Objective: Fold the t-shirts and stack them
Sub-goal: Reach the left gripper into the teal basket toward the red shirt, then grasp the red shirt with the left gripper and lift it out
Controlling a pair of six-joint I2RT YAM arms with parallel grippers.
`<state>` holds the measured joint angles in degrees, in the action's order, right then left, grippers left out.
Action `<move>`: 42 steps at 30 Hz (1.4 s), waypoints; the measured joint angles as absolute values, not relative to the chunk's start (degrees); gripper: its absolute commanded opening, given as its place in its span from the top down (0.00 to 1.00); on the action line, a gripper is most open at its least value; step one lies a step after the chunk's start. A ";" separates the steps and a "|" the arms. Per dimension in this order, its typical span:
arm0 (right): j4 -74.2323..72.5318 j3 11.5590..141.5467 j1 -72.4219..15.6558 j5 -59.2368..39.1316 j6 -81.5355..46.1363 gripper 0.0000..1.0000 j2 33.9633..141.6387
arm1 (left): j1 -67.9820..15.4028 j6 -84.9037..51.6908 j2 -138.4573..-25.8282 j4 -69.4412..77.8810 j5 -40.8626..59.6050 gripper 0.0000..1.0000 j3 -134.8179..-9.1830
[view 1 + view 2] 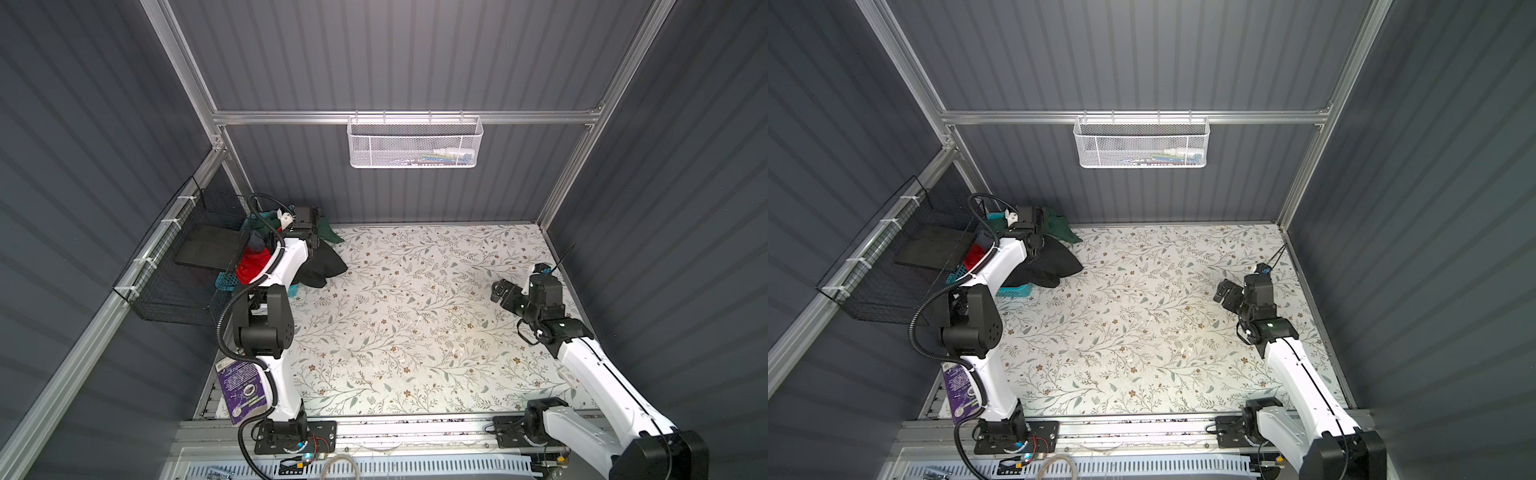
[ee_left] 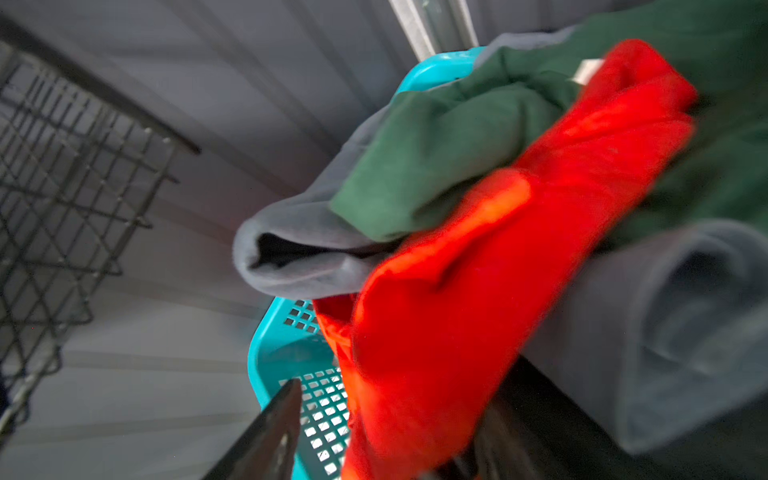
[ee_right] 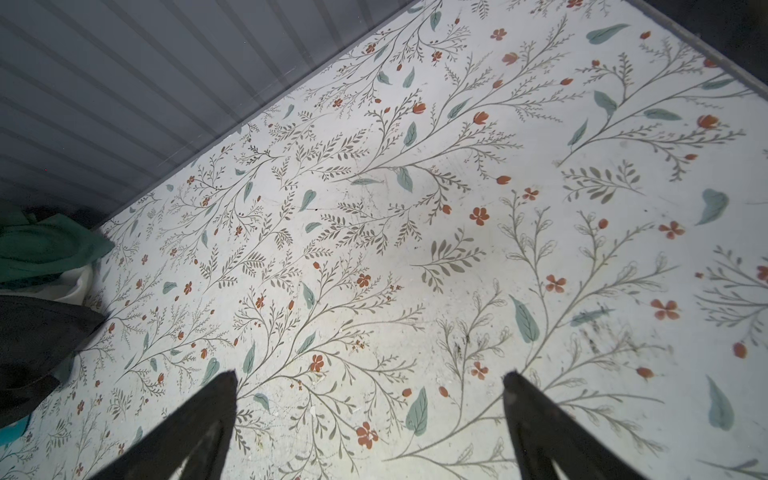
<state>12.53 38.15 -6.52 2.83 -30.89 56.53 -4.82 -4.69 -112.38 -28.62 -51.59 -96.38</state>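
Your left pincer (image 2: 395, 415) is at the red t-shirt (image 2: 498, 249) in the teal basket (image 2: 291, 361); can't tell if it's clamped. Pinch red cloth only and lift it clear of the grey t-shirt (image 2: 291, 266). Your right pincer (image 3: 370, 376) stands apart, empty.

In the left wrist view the red t-shirt (image 2: 478, 270) is smeared by blur and covers one finger of the left gripper (image 2: 395, 399), so a grip cannot be told. In both top views the left arm (image 1: 286, 266) hides most of the teal basket (image 1: 226, 286) (image 1: 1013, 291). What lies in the far white mesh basket (image 1: 374, 145) is too small to identify.
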 measured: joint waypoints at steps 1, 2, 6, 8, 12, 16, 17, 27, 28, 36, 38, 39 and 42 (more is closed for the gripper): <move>12.53 38.15 -6.52 2.83 -30.89 0.01 56.55 | -4.56 -4.69 -112.38 -28.60 -51.31 0.42 -96.38; 12.56 38.15 -6.52 2.83 -30.92 0.01 56.58 | -4.43 -4.67 -112.38 -28.51 -51.00 0.46 -96.38; 12.62 38.15 -6.52 2.83 -30.98 0.01 56.58 | -4.10 -4.36 -112.44 -28.21 -49.23 0.67 -96.38; 12.75 38.15 -6.50 2.85 -31.03 0.01 56.58 | -4.01 -4.27 -112.88 -28.29 -48.36 0.78 -96.68; 13.06 38.13 -6.35 2.94 -31.11 0.01 56.58 | -4.01 -3.62 -115.07 -28.75 -47.35 1.00 -98.89; 13.34 38.13 -6.31 2.90 -31.46 0.01 56.58 | -4.01 -3.81 -116.01 -29.85 -46.87 1.00 -100.16; 13.34 38.13 -6.31 2.90 -31.51 0.01 56.58 | -4.01 -3.99 -115.94 -30.02 -46.59 1.00 -100.38; 13.34 38.13 -6.31 2.63 -31.59 0.01 57.17 | -5.28 -6.70 -109.47 -31.27 -42.57 1.00 -106.45; 13.34 38.13 -6.31 2.52 -31.70 0.01 57.36 | -5.98 -6.63 -108.75 -31.18 -43.33 1.00 -107.70; 13.32 38.13 -6.31 1.21 -32.14 0.01 58.85 | -9.50 -4.47 -107.48 -31.18 -46.68 1.00 -121.25; 13.32 38.13 -6.31 1.08 -32.16 0.01 58.94 | -9.85 -3.62 -107.48 -31.70 -47.07 1.00 -124.86; 13.30 38.13 -6.31 0.95 -32.16 0.01 58.94 | -10.15 -3.20 -107.48 -31.94 -47.20 1.00 -126.82; 13.28 38.13 -6.31 0.51 -32.16 0.01 59.02 | -10.87 -1.65 -107.46 -32.05 -48.07 1.00 -131.28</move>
<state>13.28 38.13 -6.31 0.51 -32.16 59.02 -10.87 -1.65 -107.46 -32.05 -48.07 -131.28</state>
